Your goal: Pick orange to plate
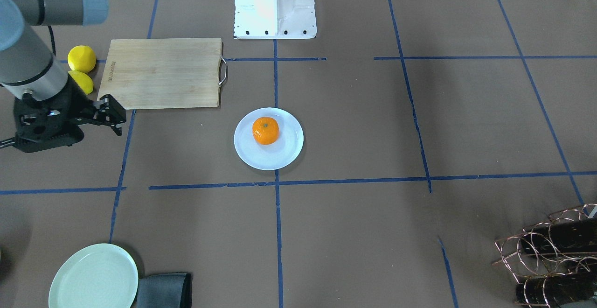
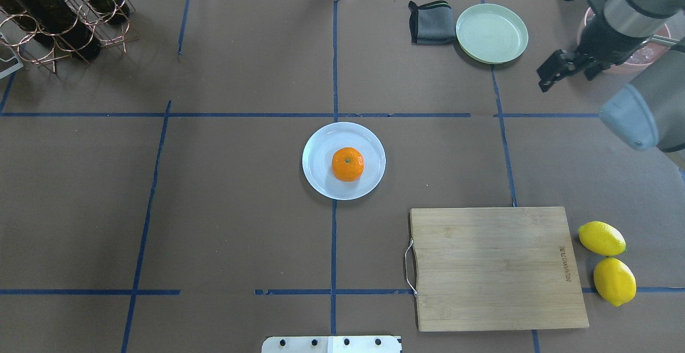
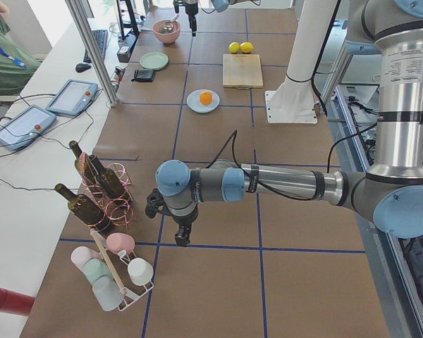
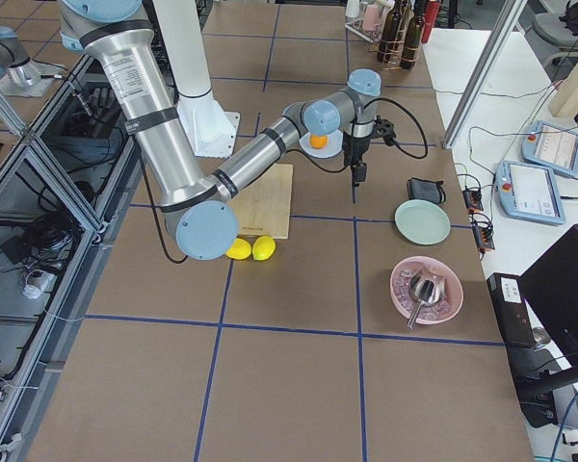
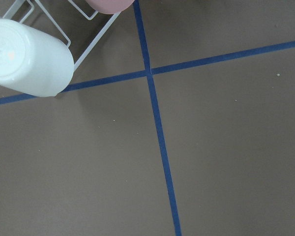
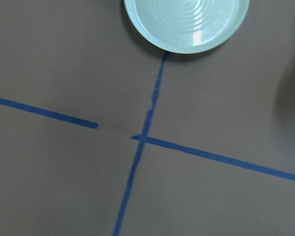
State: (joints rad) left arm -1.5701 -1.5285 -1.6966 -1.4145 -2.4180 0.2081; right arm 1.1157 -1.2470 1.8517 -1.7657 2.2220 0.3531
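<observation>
Judging the orange (image 2: 347,164) light, soft and rollable, we advise gripping its girth; left claw (image 3: 182,237) and right claw (image 2: 547,74) are open.

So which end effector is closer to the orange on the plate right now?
The right. The right end effector hangs near the green plate, off to one side of the orange; the left end effector is much farther, beyond the bottle rack.
</observation>
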